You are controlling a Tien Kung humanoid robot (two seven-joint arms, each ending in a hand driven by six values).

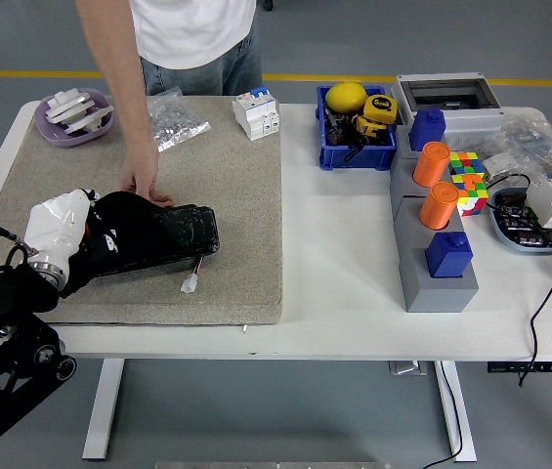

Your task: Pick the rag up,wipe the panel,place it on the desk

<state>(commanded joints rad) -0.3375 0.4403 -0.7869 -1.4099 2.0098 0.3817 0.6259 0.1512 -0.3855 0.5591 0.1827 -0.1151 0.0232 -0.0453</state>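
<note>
One black rag (114,230) is pressed on the left end of the glossy black oblong panel (163,234), gripped by the left robot hand (65,234) in its white cover; the fingers are hidden beneath the cloth. A person's hand (144,186) is rested on the panel's far edge. Bare beige mat (236,195) is left open to the right, with white worktop (339,254) beyond. No right robot hand is seen.

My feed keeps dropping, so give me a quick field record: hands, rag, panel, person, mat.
left hand: white-gloved, on the black rag, pressing it on the panel
right hand: out of view
panel: black, lying on the mat, left half under the rag
person's hand: steadying the panel's far edge
mat: beige, covers the table's left part
rag on desk: not yet
</note>
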